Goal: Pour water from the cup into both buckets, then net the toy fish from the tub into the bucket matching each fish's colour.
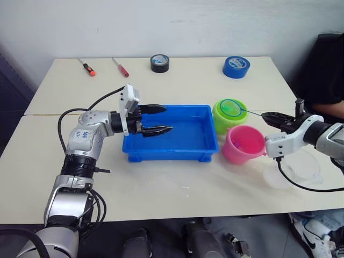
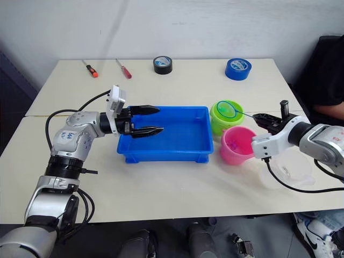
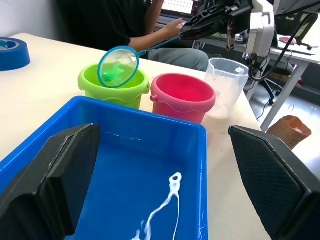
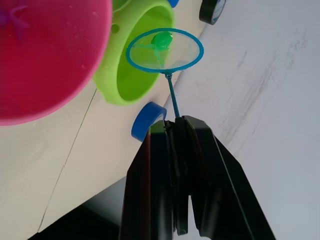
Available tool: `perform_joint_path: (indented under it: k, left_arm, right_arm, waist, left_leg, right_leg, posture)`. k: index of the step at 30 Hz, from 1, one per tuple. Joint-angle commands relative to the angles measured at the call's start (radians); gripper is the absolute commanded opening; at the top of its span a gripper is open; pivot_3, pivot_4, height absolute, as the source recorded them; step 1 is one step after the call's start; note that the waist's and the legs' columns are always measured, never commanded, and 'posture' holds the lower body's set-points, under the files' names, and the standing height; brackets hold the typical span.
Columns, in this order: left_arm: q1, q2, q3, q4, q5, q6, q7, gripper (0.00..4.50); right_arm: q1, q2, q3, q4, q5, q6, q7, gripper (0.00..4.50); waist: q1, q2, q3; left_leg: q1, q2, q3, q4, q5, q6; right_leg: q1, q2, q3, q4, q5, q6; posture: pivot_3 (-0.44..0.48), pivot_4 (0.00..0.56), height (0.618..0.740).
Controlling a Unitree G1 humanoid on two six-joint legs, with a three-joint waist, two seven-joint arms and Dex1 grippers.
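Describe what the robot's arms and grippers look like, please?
Both arms are silver-grey metal segments with black joint rings and loose black cables looping alongside. The left arm has small blue markings on its rounded elbow shell. Each wrist carries a white bracket. The left gripper and right gripper each have two long, tapered black fingers with textured inner pads.

No text, label, brand or number can be read with any certainty. The left arm's silver forearm casing [image 1: 85,134] carries a few small blue handwritten marks, but they are too small to make out. A screen [image 3: 186,5] behind the person in the left wrist view shows rows of bright dots or characters, too blurred to read.
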Motion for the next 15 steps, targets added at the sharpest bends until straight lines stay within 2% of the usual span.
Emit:
perform_joint_path:
  k: [1,8,12,15]
  left_arm:
    - [-0.032,0.009,0.011,0.001,0.006,-0.019,-0.006,4.48]
    - [-0.062,0.003,0.006,0.046,0.017,-0.040,-0.019,4.48]
    - [-0.071,0.001,0.009,0.060,0.021,-0.050,-0.020,4.48]
    - [-0.060,0.005,0.012,0.056,0.022,-0.056,-0.024,4.48]
  right_arm:
    - [-0.009,-0.041,-0.053,-0.005,-0.009,-0.020,-0.004,0.00]
    - [-0.021,-0.036,-0.031,-0.012,-0.032,-0.049,0.007,0.00]
    - [-0.090,-0.042,-0.051,0.052,-0.040,-0.033,-0.011,0.00]
    - [-0.063,-0.045,-0.027,0.043,-0.041,-0.083,0.001,0.00]
  waist:
    - [0.000,0.000,0.000]
    - [-0.002,0.000,0.000]
    - [-0.002,0.000,0.000]
    - [-0.001,0.000,0.000]
  left_leg:
    - [0.000,0.000,0.000,0.000,0.000,0.000]
    - [0.002,0.000,0.002,0.000,0.000,0.000]
    - [0.002,0.000,0.003,0.001,0.000,0.000]
    - [0.003,0.000,0.003,0.001,0.000,0.000]
  right_leg:
    - [0.000,0.000,0.000,0.000,0.000,0.000]
    - [0.000,0.001,0.002,0.003,0.000,0.000]
    - [0.000,0.000,0.003,0.004,0.000,0.000]
    - [0.000,0.001,0.003,0.004,0.000,0.000]
  posture:
    - [0.000,0.150,0.740]
    - [0.000,0.150,0.740]
    - [0.000,0.150,0.740]
    - [0.000,0.150,0.740]
